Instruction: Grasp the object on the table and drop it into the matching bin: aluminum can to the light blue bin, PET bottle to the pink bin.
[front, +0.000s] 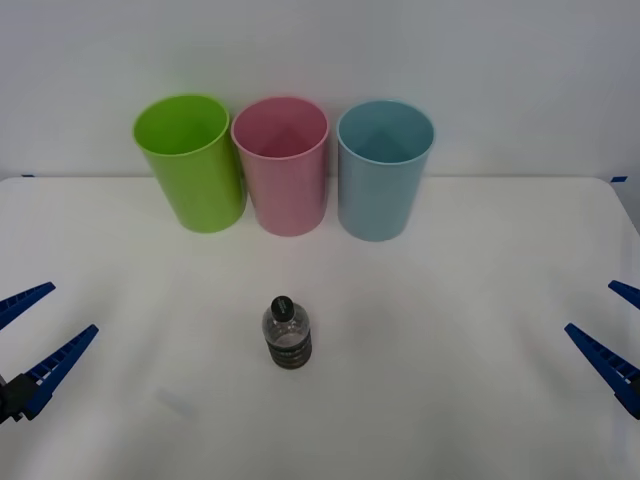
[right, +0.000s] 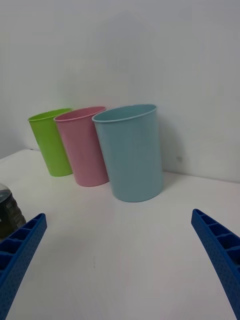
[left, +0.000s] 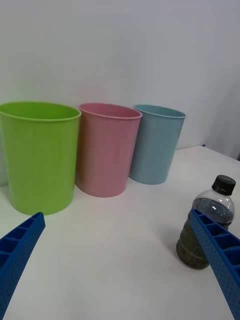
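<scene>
Bench (front: 480, 300): a wide, plain white top, carrying three bins and one bottle.
PET bottle (front: 288, 334): small and clear, with a black cap and a dark band round its lower body; it stands upright on the bench, well in front of the pink bin and much shorter than it. In the left wrist view (left: 207, 227) one blue finger overlaps its side in the picture; in the right wrist view only its edge (right: 9, 210) shows.
Pink bin (front: 281, 165): tall, round and slightly tapered; the middle one of the row at the back of the bench, behind the bottle. Also seen at (right: 84, 147) and (left: 106, 147).
Light blue bin (front: 384, 168): same shape, just beside the pink bin on the robot's right; the two look close but apart. Also seen at (right: 131, 152) and (left: 155, 142).
Lime green bin (front: 190, 160): just beside the pink bin on the robot's left, their walls nearly touching.
Left gripper (front: 35, 338): well above the bench, far to the left of the bottle; jaws spread wide, holding nothing.
Right gripper (front: 618, 330): well above the bench, far to the right of the bottle; jaws spread wide, holding nothing.
</scene>
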